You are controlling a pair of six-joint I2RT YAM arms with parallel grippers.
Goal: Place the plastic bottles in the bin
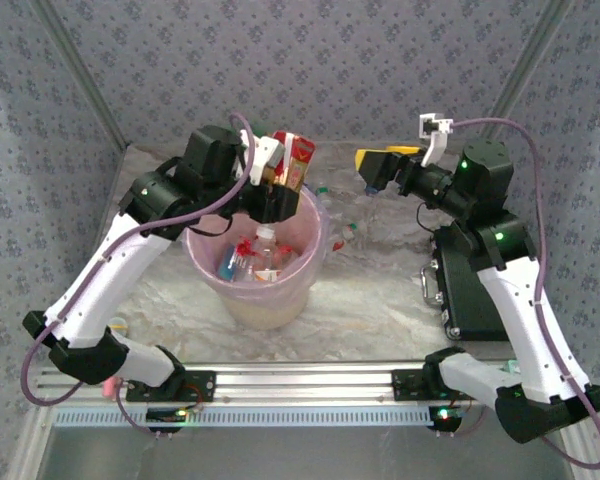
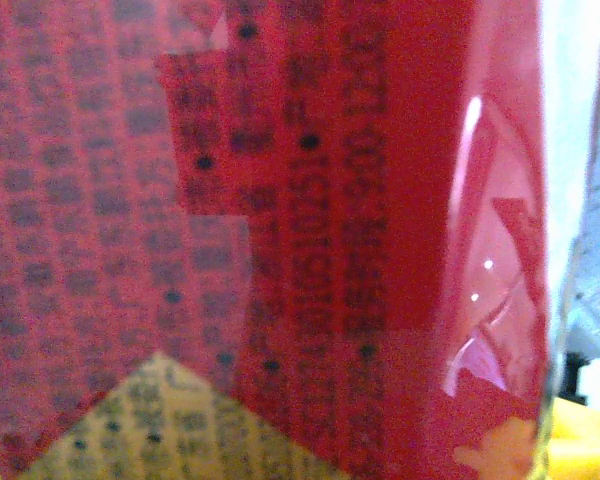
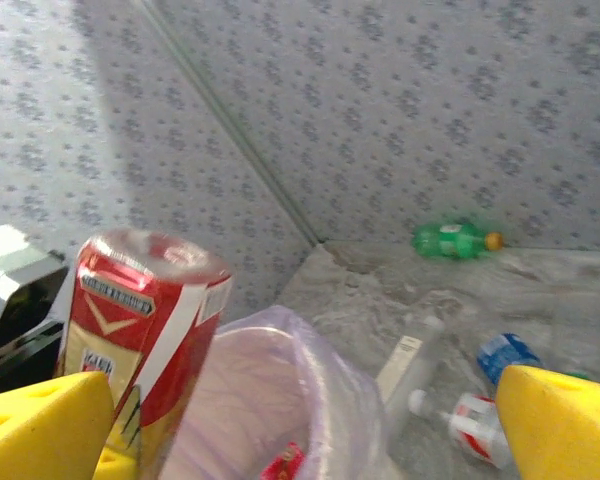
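Red-labelled can point(image 1: 300, 155) is clenched in the left tool point(image 1: 280, 175) over the bin's point(image 1: 270, 305) far rim, likely so letting go drops it inside; the right tool point(image 1: 380, 165) hangs released, jaws wide.

Each arm pairs glossy white shell links with chunky matte-black joint housings: the left arm point(image 1: 90, 290) takes the seven-to-ten o'clock side of the overhead view, the right arm point(image 1: 525, 310) the two-to-five o'clock side. A thin purple cable point(image 1: 250, 135) loops loosely along the left arm and another runs along the right, while small green lights point(image 1: 499, 236) glow on the black housings, with more on the black bases point(image 1: 445, 385) toward six o'clock. The right gripper point(image 1: 365, 168) has blocky bright-yellow fingers point(image 3: 570, 420), with a white bracket point(image 1: 435, 132) at its one o'clock.
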